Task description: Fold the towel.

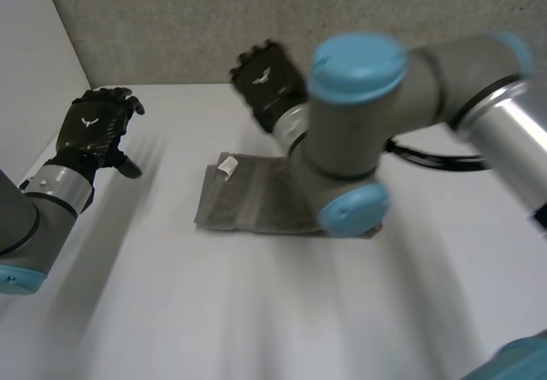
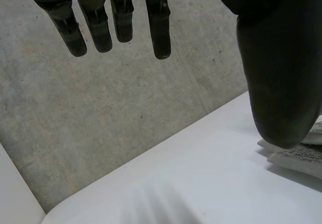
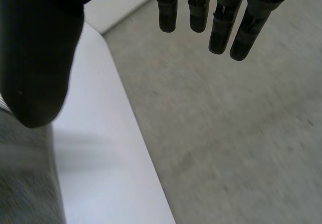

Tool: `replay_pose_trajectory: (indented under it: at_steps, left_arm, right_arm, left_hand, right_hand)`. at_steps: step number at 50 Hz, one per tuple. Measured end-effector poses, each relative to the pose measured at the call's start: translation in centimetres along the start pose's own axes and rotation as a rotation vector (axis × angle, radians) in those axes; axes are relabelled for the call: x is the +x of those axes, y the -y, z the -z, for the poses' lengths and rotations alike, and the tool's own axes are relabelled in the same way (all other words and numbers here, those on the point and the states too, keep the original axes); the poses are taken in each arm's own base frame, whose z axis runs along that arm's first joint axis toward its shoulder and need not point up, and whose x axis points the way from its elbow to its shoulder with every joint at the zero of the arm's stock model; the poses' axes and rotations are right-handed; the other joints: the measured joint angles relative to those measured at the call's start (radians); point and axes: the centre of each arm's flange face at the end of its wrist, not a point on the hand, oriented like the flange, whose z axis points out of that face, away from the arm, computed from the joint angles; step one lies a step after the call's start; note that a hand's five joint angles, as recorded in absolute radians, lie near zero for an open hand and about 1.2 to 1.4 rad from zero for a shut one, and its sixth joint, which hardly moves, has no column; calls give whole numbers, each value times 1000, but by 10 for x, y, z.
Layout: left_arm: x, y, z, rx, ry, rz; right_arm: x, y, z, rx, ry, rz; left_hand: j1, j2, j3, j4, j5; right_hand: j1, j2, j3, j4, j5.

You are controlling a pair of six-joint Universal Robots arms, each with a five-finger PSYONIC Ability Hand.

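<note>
Here, rectangular grey terry towel [image 1: 248, 202].

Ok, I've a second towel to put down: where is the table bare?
Bare: the near stretch of the table, in front of the towel, and the strip between the towel and the left hand. Crowded: the towel's far edge, by the right hand, and its right end, under the right arm.

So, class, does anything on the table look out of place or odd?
Nothing stands out. The towel lies flat on the table, its label showing at one corner; the left hand and right hand are open, holding nothing.
</note>
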Motion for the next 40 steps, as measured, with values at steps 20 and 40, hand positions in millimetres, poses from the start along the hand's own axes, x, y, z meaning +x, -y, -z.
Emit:
replay_pose_trajectory:
  at_steps: [20, 40]
  left_arm:
    - [8, -2, 3, -8, -19, 4]
    - [25, -2, 9, -16, -69, 18]
  right_arm:
    - [35, -160, 89, -452, 37, -462]
    - [10, -185, 96, -391, 3, -499]
  left_hand:
    - [0, 0, 0, 0, 0]
    - [0, 0, 0, 0, 0]
  right_hand:
    - [301, 283, 287, 279, 308]
    - [775, 758, 752, 746, 765]
